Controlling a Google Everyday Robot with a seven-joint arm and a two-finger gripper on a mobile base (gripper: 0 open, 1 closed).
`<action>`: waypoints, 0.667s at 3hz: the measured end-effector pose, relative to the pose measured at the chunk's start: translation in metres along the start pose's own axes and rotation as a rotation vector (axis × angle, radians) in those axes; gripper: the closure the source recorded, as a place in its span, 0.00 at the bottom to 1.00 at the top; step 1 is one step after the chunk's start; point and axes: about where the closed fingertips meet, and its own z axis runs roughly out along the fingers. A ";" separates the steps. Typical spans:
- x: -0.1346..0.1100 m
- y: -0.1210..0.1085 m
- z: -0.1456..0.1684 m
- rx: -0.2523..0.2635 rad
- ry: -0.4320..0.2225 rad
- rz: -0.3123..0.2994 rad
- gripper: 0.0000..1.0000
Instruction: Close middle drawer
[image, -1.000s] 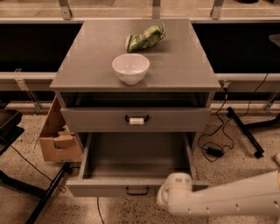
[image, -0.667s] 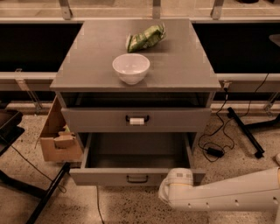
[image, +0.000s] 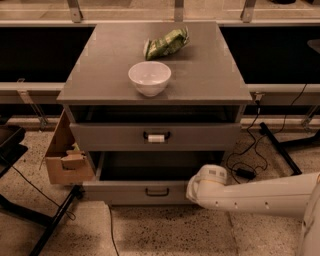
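The middle drawer (image: 125, 193) is a wide grey drawer with a plain black bracket handle (image: 156, 191). It stands partly pulled out at the bottom of the grey cabinet, and its dark interior (image: 150, 166) shows. Above it is the grey drawer with a white tag on its handle (image: 156, 137), slightly out. My gripper (image: 196, 189) is at the end of the white arm (image: 260, 197), which reaches in from the lower right. It sits against the right end of the middle drawer's front. The lowest drawer is out of view.
A white bowl (image: 149, 77) and a green snack bag (image: 166, 43) lie on the cabinet top (image: 100, 75). A cardboard box (image: 67, 155) stands on the floor at the cabinet's left side. Black stand legs (image: 50, 222) cross the floor at the left. Cables and a plug (image: 245, 172) lie at the right.
The middle drawer has slid inward towards the cabinet, and less of its interior shows. My arm's end has moved up and in with the drawer front.
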 end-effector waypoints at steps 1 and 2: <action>0.000 -0.002 0.000 0.003 -0.001 -0.002 1.00; -0.007 -0.043 0.002 0.040 -0.014 -0.011 1.00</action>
